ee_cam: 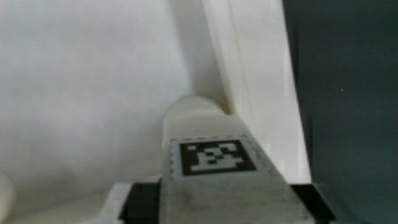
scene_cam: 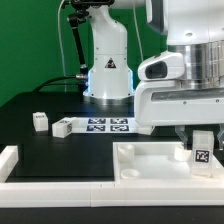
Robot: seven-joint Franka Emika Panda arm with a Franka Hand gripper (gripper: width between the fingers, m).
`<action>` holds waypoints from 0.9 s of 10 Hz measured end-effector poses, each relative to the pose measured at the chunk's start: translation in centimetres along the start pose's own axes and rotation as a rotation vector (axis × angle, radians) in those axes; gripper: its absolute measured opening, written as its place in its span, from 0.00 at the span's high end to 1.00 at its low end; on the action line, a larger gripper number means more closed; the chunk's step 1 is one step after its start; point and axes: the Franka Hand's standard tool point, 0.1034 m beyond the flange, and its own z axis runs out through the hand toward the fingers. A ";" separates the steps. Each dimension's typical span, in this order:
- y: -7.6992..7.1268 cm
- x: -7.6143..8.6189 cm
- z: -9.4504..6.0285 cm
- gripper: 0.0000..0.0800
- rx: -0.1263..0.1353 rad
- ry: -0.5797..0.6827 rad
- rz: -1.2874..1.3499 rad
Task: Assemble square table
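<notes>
End effector [ee_cam: 214, 203] is gripping a small white leg [ee_cam: 214, 155]: its two dark fingers [ee_cam: 134, 203] are pressing flush against the leg's sides, jaws narrow. The leg, tag facing the wrist camera, is sitting inside the tabletop [scene_cam: 150, 165], at the exterior view's right, with its far end meeting the inner face of the raised rim [ee_cam: 249, 60].

Edges and room: the tray floor beside the leg is lying bare. Beyond the rim the dark surface [scene_cam: 70, 150] is running open toward a white rail [scene_cam: 10, 160] at the exterior view's left. Two more legs [scene_cam: 40, 121] [scene_cam: 62, 127] are lying well apart from the tabletop, just beside the marker board [scene_cam: 108, 124].

Hidden or unclear: the gripped leg is covering the tabletop's far right corner in the exterior view. The frame edge is cutting off the fingers in the wrist view. Whether the leg's underside is resting fully on the tray floor cannot be told.

View differences: only the wrist view is showing the leg touching the rim. Only the exterior view is showing the loose legs, marker board and rail.
</notes>
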 end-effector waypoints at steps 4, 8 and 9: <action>-0.1 -0.2 0.3 0.63 0.049 -0.024 0.697; -0.2 -0.2 0.3 0.57 0.065 -0.039 0.781; -0.2 -0.1 0.3 0.57 0.056 -0.019 0.634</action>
